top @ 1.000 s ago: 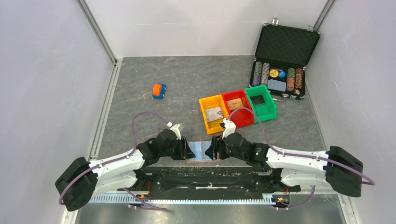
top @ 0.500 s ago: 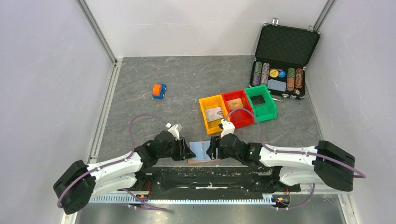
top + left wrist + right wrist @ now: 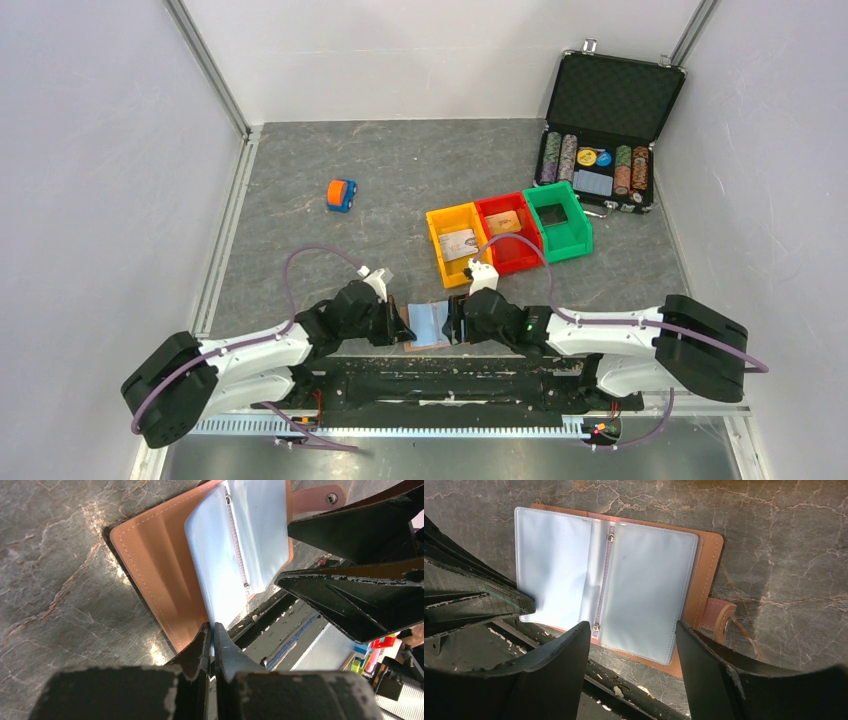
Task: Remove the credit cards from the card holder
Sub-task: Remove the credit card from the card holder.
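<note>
The card holder [image 3: 430, 322] lies open at the table's near edge: reddish-brown leather [image 3: 165, 575] with pale blue plastic pockets [image 3: 644, 580]. My left gripper [image 3: 211, 628] is shut on the near edge of the left pocket page [image 3: 220, 565], which is lifted off the leather. My right gripper [image 3: 631, 627] stands open just above the holder's right half, nothing between its fingers. No credit cards show in the visible pockets. One card lies in the yellow bin [image 3: 458, 243] and one in the red bin [image 3: 503, 222].
A green bin [image 3: 560, 218] stands beside the red one. An open black chip case [image 3: 605, 130] sits at the back right. A small orange and blue toy car [image 3: 341, 194] is at mid left. The table's front edge [image 3: 624, 690] runs just under the holder.
My left gripper has shut on the holder's left pocket page. My right arm has come down, lower over the holder.
</note>
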